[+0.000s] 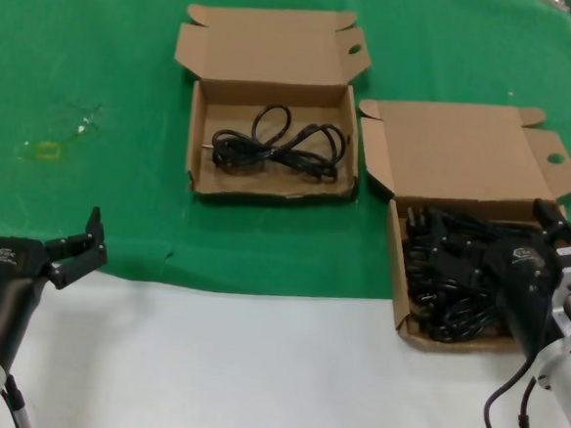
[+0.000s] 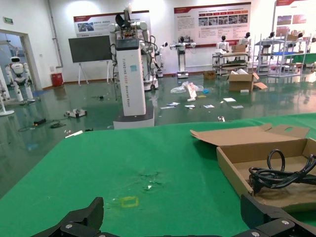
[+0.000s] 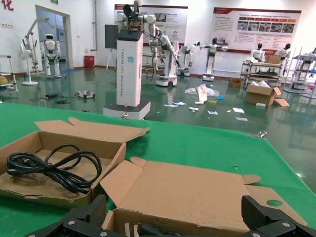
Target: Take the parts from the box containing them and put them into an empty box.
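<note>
Right gripper [image 1: 551, 228], fingers spread and holding nothing, hangs over the full box [image 1: 399, 271] of cords [image 1: 458, 275], lined up for a pick. Left of that box: receiving box [image 1: 201, 135], one cord [image 1: 275, 147] inside. Left gripper [image 1: 34, 231] released, parked far left.

Full box [image 1: 398, 243] right of near-empty box [image 1: 200, 140]

Beyond the green table cover [image 2: 148, 158] lies a glossy grey-green floor [image 3: 237, 128] strewn with papers. White walls carry display posters [image 3: 254, 29], a dark screen [image 2: 90, 48] stands on legs, and shelving racks [image 2: 286, 54] line the far side.
</note>
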{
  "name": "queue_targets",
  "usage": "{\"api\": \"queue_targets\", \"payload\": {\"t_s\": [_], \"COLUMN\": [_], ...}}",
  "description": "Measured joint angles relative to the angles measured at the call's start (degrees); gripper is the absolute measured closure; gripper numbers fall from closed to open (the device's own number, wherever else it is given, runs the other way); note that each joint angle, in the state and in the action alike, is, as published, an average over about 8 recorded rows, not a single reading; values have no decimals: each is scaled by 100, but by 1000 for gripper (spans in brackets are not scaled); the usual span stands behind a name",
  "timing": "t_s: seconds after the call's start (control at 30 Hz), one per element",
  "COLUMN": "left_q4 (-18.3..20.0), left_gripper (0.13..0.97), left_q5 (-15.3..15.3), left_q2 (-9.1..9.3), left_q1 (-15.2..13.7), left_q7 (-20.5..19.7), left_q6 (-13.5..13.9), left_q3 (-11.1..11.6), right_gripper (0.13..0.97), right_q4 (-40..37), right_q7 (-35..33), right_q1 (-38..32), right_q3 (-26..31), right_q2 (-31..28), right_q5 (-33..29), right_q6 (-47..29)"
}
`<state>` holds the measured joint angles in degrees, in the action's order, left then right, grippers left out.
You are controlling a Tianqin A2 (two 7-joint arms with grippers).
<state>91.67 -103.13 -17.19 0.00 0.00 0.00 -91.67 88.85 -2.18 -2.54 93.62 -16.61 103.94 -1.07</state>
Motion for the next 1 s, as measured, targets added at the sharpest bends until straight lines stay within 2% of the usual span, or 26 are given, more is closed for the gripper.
{"api": "queue_targets", "payload": {"t_s": [1.0], "left_q4": [0], "left_gripper": [132], "left_q5": [0], "left_q2": [0], "left_q1": [0], "left_q7": [0], "left_q6": [0], "left_q3": [0], "right_gripper": [129], "right_q4": [0], "right_q7": [0], "right_q1": [0], "right_q3": [0], "right_q2": [0], "right_q5": [0], "right_q6": [0]}}
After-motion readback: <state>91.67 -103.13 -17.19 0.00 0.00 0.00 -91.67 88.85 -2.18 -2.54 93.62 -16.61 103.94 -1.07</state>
